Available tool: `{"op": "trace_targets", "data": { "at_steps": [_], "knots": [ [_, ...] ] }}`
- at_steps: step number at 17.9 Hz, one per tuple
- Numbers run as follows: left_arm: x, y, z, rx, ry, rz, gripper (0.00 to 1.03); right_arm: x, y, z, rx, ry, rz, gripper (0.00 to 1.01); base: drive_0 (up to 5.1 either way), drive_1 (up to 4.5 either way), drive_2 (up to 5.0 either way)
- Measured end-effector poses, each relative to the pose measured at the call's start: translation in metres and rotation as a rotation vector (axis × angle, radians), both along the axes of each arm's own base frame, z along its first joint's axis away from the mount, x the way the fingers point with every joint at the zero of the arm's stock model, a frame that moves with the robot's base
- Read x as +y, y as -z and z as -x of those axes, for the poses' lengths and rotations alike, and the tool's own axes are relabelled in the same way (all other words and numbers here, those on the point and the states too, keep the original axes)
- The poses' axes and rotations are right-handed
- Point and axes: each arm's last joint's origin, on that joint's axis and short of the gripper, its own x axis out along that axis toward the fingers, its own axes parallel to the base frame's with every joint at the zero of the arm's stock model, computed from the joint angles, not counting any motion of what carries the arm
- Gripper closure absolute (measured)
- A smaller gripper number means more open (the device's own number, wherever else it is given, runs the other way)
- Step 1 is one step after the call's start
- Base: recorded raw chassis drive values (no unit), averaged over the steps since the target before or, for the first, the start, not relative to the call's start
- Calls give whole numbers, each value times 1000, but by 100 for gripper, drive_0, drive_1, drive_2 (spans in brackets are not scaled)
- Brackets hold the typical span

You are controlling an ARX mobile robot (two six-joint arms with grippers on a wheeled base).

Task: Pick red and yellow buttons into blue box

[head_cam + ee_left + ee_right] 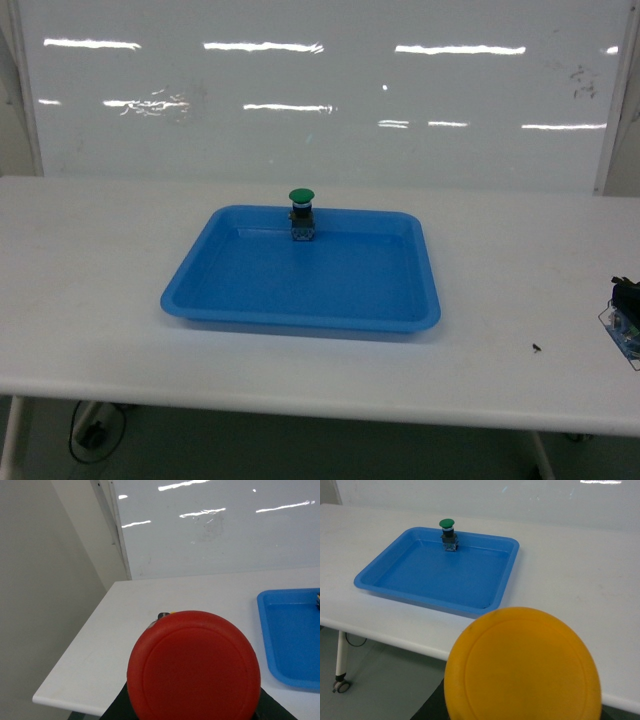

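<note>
The red button (194, 667) fills the lower middle of the left wrist view, its round cap facing the camera. My left gripper (195, 717) is shut on it, and only dark finger parts (117, 711) show beneath the cap. In the right wrist view the yellow button (522, 665) sits just as close, with my right gripper (520, 717) shut on it near the table's front edge. Only a bit of my right gripper shows in the head view. The blue box is in view.
A shallow blue tray (190, 292) lies mid-table, with a green-capped button (301, 212) upright at its far rim. A small black bit of my right gripper is cut off at the right edge of the head view. A whiteboard stands behind the white table (90, 300).
</note>
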Motion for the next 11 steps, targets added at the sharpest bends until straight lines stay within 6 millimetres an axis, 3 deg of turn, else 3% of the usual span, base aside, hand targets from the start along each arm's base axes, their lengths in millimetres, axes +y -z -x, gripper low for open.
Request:
{"op": "trace_targets", "data": {
  "at_steps": [11],
  "knots": [
    [1, 0, 1, -3, -6, -1, 80, 0, 0, 0, -3, 0, -1, 75, -6, -418, 406]
  ]
}}
